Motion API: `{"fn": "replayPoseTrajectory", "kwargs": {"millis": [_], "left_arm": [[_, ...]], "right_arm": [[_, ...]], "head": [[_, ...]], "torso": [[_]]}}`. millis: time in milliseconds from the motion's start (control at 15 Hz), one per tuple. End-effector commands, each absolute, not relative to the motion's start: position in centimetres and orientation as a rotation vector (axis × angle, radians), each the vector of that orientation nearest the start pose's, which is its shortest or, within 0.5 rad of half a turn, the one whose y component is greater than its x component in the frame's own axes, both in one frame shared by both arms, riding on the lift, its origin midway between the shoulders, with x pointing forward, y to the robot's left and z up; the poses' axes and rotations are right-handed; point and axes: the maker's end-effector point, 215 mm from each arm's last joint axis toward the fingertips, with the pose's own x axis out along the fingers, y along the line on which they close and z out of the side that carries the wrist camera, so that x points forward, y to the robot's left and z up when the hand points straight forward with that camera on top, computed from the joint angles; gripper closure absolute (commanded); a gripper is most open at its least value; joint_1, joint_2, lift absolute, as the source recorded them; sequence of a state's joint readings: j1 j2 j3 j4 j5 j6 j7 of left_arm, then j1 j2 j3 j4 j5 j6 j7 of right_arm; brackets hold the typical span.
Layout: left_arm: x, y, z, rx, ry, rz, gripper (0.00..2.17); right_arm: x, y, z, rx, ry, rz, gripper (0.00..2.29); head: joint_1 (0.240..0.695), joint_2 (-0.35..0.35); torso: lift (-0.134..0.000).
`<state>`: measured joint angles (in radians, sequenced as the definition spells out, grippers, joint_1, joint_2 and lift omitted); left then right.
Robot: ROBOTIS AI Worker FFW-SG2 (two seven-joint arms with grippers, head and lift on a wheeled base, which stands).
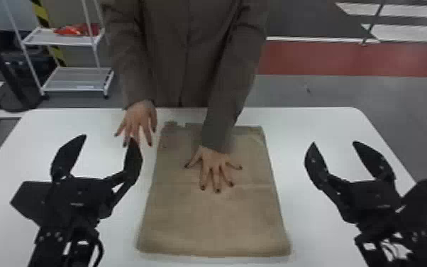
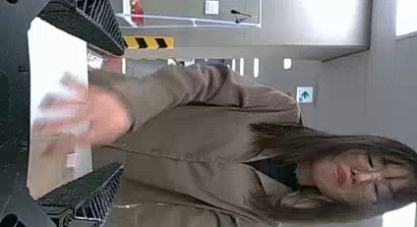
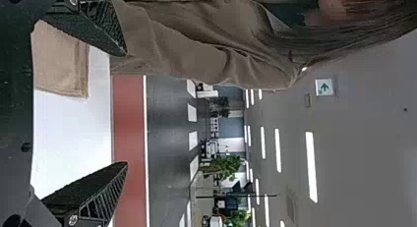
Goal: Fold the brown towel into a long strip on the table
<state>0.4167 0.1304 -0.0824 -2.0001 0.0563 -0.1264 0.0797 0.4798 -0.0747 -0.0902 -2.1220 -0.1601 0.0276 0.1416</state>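
Note:
The brown towel lies flat as a rectangle in the middle of the white table, its far edge a little uneven at the left. A person's hand presses on its upper half, and the other hand hovers by its far left corner. My left gripper stands open left of the towel; in the left wrist view the gripper has a blurred hand beyond its parted fingers. To the towel's right is my right gripper, also open and holding nothing. In the right wrist view, a towel corner shows beyond the gripper.
The white table extends on both sides of the towel. A person stands at its far edge, with forearms reaching over it. Behind at the left is a white shelf rack with a red item on top.

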Motion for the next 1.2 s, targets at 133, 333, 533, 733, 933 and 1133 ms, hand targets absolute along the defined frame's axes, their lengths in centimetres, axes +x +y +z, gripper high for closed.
{"fn": "replayPoseTrajectory", "kwargs": {"millis": [133,333,533,733,933,1133], "left_arm": [[46.5,21.4,-29.2,0.022,-0.116,-0.047,0.08],[46.5,21.3,-29.3,0.02,-0.114,-0.048,0.08],[46.5,21.3,-29.5,0.022,-0.111,-0.047,0.08],[46.5,21.5,-29.8,0.023,-0.107,-0.045,0.08],[46.7,21.4,-30.0,0.022,-0.104,-0.046,0.08],[47.7,21.3,-30.9,0.017,-0.09,-0.051,0.08]], "right_arm": [[45.5,-24.6,-28.6,0.047,-0.052,0.111,0.09],[45.5,-24.6,-28.8,0.046,-0.048,0.112,0.09],[45.5,-24.3,-28.7,0.05,-0.051,0.115,0.09],[45.5,-24.3,-28.8,0.048,-0.05,0.115,0.09],[45.5,-24.4,-29.1,0.049,-0.044,0.114,0.09],[45.9,-24.8,-29.8,0.044,-0.035,0.108,0.09]], "head": [[0.695,-0.042],[0.695,-0.04],[0.695,-0.039],[0.695,-0.037],[0.695,-0.035],[0.695,-0.037]], "torso": [[-0.116],[-0.116],[-0.116],[-0.116],[-0.115],[-0.115]]}}
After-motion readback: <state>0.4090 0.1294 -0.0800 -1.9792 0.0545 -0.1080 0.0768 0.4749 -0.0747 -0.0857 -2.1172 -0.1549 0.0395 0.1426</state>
